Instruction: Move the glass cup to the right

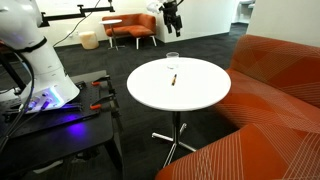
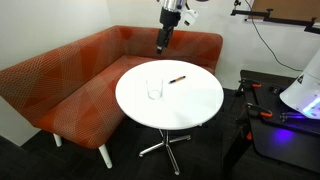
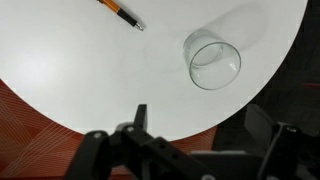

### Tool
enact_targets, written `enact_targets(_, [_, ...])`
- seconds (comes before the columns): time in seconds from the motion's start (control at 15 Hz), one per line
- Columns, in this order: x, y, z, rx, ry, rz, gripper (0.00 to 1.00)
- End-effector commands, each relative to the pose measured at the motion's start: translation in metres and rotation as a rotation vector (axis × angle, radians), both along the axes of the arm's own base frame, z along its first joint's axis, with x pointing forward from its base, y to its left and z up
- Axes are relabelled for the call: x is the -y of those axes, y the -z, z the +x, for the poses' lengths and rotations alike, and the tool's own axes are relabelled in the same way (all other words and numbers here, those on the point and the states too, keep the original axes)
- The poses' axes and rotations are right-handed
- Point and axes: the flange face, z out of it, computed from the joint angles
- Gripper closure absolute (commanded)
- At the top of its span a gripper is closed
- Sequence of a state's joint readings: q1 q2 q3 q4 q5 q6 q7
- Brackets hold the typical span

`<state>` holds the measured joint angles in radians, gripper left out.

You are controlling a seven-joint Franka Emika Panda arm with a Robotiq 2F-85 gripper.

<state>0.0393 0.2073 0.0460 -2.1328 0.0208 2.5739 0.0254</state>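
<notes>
Wrist view: the glass cup [image 3: 213, 62] stands upright and empty on the white round surface [image 3: 80, 60], seen from above through its open rim. It sits toward the right of the picture, near the surface's curved edge but not at it. A pen [image 3: 122, 12] with an orange and black barrel lies flat near the top edge of the picture, well apart from the cup and touching nothing else. At the bottom of this view the claw [image 3: 200, 122] is spread wide, its 2 dark fingers [image 3: 141, 116] standing far apart with nothing between them, over the surface's near edge.

In an exterior view the glass cup [image 1: 172, 60] is close to the far edge of the surface [image 1: 200, 92], and the pen [image 1: 173, 78] lies just nearer the middle. In an exterior view from elsewhere, the cup [image 2: 154, 90] stands a little off the middle of the surface [image 2: 190, 108], on the side toward the sofa [image 2: 70, 80], with the pen [image 2: 177, 78] beside it toward the far edge.

In both exterior views the claw [image 2: 163, 42] hangs high in the air [image 1: 172, 12], well apart from the cup and touching nothing; here it is over the part of the surface where the cup stands. The orange patterned sofa [image 1: 285, 85] wraps around 2 sides of the surface. The arm's white base [image 1: 35, 62] stands off to the opposite side.
</notes>
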Motion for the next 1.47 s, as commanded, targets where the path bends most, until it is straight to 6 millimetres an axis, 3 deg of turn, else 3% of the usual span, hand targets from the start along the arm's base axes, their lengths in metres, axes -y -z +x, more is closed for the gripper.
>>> enact_targets(0.0, [-0.006, 0.025, 0.020, 0.016, -0.011, 0.015, 0.00])
enact_targets(0.53, [-0.026, 0.069, 0.033, -0.051, -0.016, 0.039, 0.00])
enact_targets(1.4, [-0.017, 0.109, 0.042, -0.160, 0.036, 0.025, 0.00])
